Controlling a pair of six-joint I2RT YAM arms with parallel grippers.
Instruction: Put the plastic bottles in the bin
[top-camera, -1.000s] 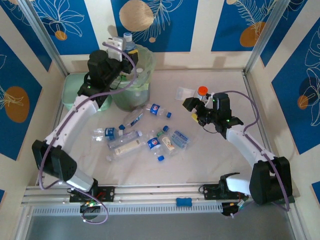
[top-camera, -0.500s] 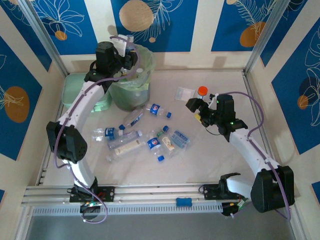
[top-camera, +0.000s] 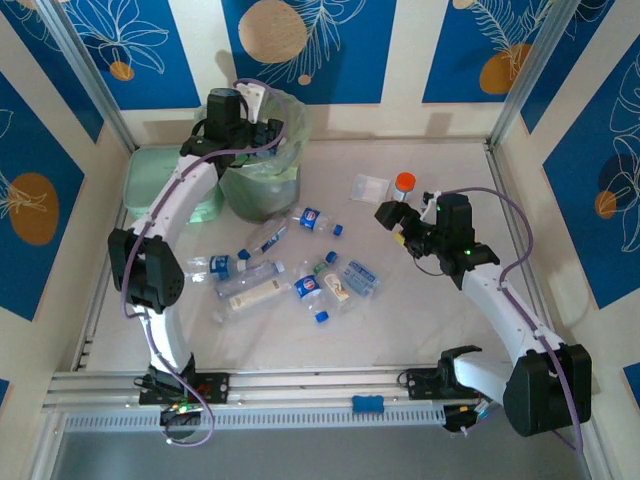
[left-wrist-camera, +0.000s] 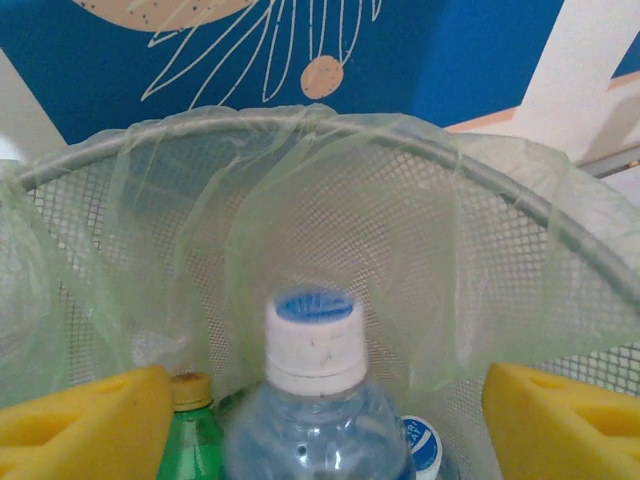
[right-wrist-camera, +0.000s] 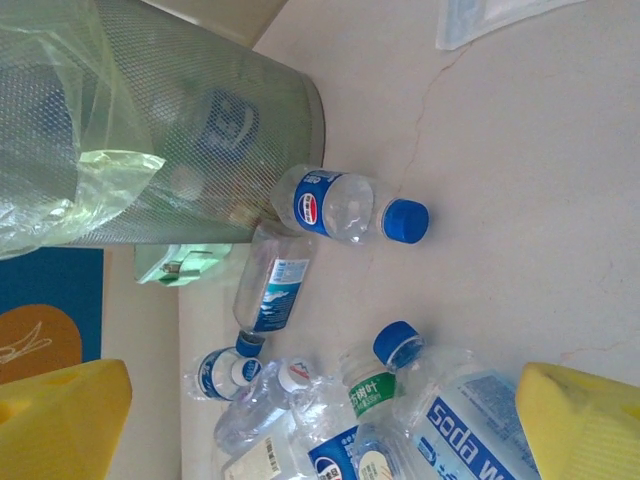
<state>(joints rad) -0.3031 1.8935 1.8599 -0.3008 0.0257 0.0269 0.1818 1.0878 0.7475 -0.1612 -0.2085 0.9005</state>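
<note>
I see my left hand (left-wrist-camera: 325, 400) spread above the round grey-green bin (left-wrist-camera: 90, 230) (bag-lined), clear blue-capped bottle (left-wrist-camera: 314, 345) between its pads (left-wrist-camera: 80, 420).

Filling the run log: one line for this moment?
left gripper: over bin, bottle between fingers, grip unclear | right gripper: open, empty | loose bottles: on table
</note>
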